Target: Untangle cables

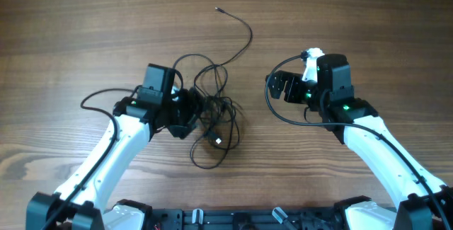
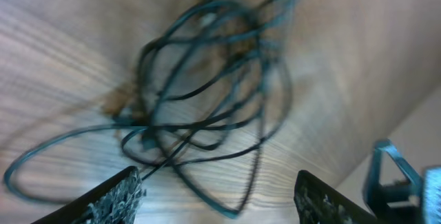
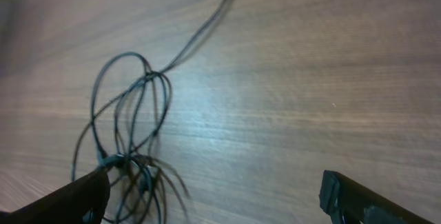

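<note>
The left hand (image 1: 185, 115) stands wide, its fingers (image 2: 117, 195) apart at the edge of the cables (image 1: 216, 113), not closed on them. The right hand (image 1: 282, 87) is wide and empty, apart from the bundle. The cables lie knotted on the counter (image 1: 85, 32), with 1 strand running far out.

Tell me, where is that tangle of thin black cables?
Overhead, the cables lie mid-table, just beside the left gripper; the right gripper sits apart on their other side.
</note>
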Tool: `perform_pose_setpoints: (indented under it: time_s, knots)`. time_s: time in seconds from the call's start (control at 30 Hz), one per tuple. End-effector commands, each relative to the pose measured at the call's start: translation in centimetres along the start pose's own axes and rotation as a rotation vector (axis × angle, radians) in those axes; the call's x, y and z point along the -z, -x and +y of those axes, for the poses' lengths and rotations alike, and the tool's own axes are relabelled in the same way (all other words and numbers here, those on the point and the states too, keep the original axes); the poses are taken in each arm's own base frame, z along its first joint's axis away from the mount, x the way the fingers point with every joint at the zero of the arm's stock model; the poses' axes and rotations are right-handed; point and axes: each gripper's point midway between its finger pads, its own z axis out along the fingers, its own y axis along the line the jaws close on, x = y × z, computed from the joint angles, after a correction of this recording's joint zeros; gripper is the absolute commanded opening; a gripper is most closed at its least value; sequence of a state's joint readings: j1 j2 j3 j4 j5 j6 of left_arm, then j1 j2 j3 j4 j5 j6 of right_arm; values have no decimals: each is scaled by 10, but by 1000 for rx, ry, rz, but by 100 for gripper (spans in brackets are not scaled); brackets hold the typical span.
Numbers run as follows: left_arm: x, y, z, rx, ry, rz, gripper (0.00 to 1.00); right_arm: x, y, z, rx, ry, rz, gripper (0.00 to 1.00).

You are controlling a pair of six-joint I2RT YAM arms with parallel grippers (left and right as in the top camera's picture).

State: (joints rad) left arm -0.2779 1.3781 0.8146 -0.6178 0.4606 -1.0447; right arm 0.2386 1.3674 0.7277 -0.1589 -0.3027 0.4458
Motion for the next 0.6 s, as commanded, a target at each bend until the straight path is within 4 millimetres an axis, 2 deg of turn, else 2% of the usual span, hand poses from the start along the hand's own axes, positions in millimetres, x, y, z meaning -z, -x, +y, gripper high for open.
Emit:
perform_pose_setpoints:
  time_s: [0.0, 0.07, 0.2, 0.23, 0.33, 0.4, 0.47, 0.5, 0.53, 0.57]
  knots:
    - [-3, 4, 15, 98, 79, -26, 73, 3, -5, -10, -11, -54, 14, 100]
    - [-4, 4, 15, 121, 80, -27, 68, 3, -9, -12, -16, -60, 28, 100]
    - [-6, 12, 2, 113, 28, -63, 44, 3, -12, -12, -22, -57, 42, 100]
    - [-7, 13, -3, 101, 12, -68, 41, 3, -14, -10, -23, -46, 51, 100]
    - [-13, 8, -14, 55, -16, -64, 41, 4, -22, 6, -24, 44, 96, 100]
    - [-19, 3, -12, 40, 5, -56, 50, 5, -25, 12, -27, 83, 118, 100]
    - [-28, -2, -7, 27, 40, -47, 50, 5, -26, 12, -28, 83, 121, 100]
    - [-34, -6, -4, 20, 62, -37, 45, 5, -26, 12, -28, 83, 121, 100]
    - [-39, -8, -1, 16, 77, -26, 31, 5, -26, 12, -29, 83, 121, 100]
    - [-43, -11, 1, 4, 91, -17, 10, 5, -26, 12, -29, 84, 121, 100]
